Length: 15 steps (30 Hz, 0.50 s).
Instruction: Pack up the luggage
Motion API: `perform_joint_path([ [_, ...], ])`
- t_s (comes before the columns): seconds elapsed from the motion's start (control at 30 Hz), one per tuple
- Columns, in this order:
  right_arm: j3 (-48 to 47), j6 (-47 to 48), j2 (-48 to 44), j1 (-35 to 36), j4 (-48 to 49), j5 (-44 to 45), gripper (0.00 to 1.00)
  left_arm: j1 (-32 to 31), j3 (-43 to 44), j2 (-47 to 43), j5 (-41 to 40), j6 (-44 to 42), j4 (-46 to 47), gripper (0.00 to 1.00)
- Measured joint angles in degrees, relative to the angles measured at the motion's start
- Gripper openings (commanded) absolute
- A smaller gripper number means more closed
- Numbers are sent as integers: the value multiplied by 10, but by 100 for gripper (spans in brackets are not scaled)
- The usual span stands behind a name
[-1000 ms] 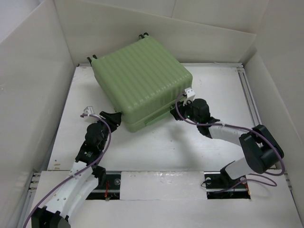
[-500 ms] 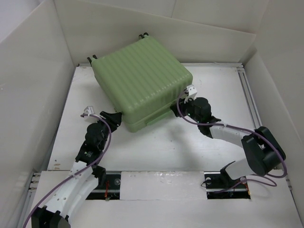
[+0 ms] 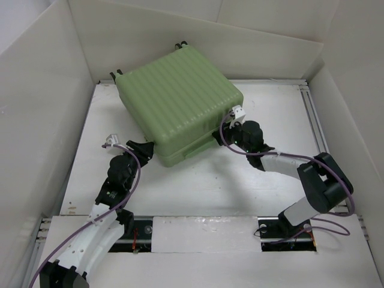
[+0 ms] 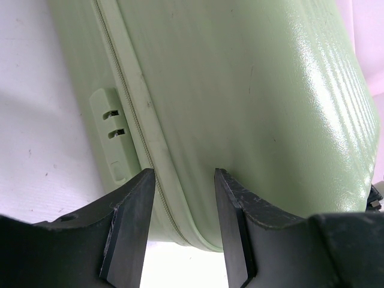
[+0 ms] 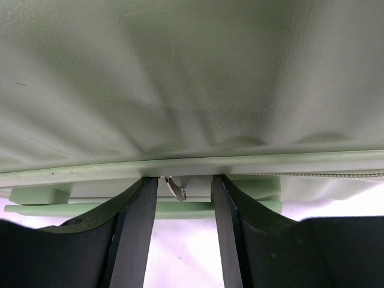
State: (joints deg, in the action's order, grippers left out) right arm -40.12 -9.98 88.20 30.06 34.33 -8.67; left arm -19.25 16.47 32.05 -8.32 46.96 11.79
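My left gripper [image 4: 183,180], fingers spread, straddles the zip seam [image 4: 129,102] at the near corner of the closed suitcase [image 3: 177,99], which lies flat on the table [image 3: 204,186] toward the back left. It looks stiff, slick and bulky, so the rim seems the best hold. My right gripper [image 5: 183,186], fingers apart, brackets the zip pull [image 5: 175,187]. Only that arm's elbow has drawn in.

The luggage [image 3: 177,99] shell is glossy, ribbed hard plastic.
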Motion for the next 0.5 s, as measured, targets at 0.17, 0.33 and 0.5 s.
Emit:
perform_joint_path([
  [0.17, 0, 3, 6, 1, 10, 4, 36, 0, 0, 0, 2, 0, 0, 41],
  [0.33, 1, 2, 24, 4, 18, 4, 17, 0, 0, 1, 4, 0, 0, 41],
  [0.5, 5, -5, 30, 12, 36, -2, 25, 0, 0, 1, 5, 0, 0, 41],
])
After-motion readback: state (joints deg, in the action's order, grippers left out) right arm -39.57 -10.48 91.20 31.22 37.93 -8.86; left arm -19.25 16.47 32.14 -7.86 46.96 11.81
